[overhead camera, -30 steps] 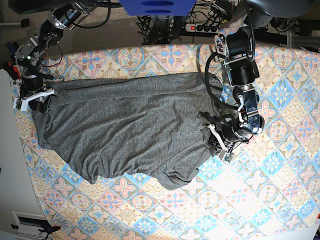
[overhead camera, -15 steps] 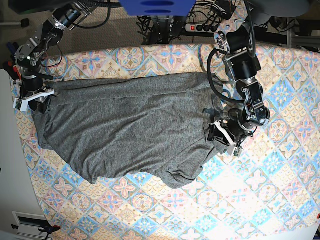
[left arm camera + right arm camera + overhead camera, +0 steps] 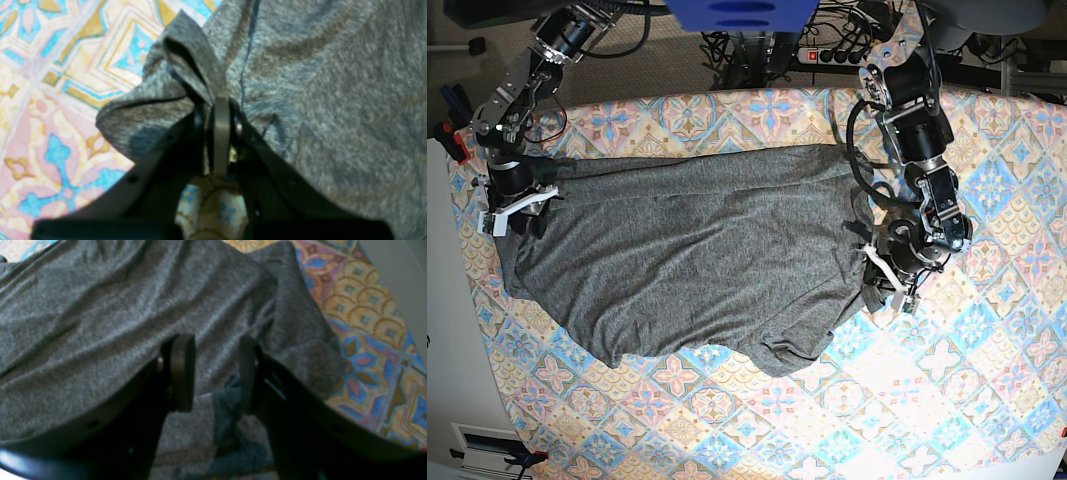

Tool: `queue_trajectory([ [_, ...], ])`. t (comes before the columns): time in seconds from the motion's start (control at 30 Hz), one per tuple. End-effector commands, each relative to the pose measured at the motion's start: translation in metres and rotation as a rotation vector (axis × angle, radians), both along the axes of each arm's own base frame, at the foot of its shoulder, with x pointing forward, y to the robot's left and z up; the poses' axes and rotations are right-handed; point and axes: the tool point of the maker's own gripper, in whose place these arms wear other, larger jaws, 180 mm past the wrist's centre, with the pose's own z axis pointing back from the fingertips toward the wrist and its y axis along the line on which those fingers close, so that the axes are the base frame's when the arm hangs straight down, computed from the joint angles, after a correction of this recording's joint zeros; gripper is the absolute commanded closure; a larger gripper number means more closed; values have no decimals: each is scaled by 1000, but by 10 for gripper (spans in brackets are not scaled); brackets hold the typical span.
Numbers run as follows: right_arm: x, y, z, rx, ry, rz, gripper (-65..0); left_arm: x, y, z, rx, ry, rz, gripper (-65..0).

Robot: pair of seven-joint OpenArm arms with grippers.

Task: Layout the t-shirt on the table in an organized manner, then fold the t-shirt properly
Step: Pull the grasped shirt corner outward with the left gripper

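Observation:
The dark grey t-shirt point(image 3: 687, 260) lies spread and rumpled across the left and middle of the patterned table point(image 3: 967, 400), its near hem wavy. My left gripper point(image 3: 885, 285) is at the shirt's right edge. In the left wrist view the left gripper point(image 3: 220, 106) is shut on a bunched fold of the t-shirt point(image 3: 333, 83). My right gripper point(image 3: 515, 208) is at the shirt's far left corner. In the right wrist view the right gripper point(image 3: 215, 373) is open, its fingers point(image 3: 181, 373) apart over the t-shirt point(image 3: 116, 306).
A power strip with cables point(image 3: 832, 52) and a blue object point(image 3: 737, 15) lie beyond the table's back edge. The table's left edge borders a white floor strip point(image 3: 447, 330). The table cloth shows at the right in the right wrist view point(image 3: 367, 323).
My left gripper has moved to the right and a little toward the back, drawing the shirt's right edge along. My right gripper has shifted slightly to the right at the left corner.

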Motion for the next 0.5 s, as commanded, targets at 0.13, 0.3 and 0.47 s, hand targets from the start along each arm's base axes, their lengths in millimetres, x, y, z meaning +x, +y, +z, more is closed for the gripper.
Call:
queue_trajectory([
  [0.13,9,-3,17,-14,-61,7,-210,5,13,6,43,4,8,0],
  [0.3,9,14,-11,38,4,45,-210,8,37,16,63,-17,48,0],
  [0.47,4,21,-33,78,54,53,-210,13,84,33,84,-49,167,0],
])
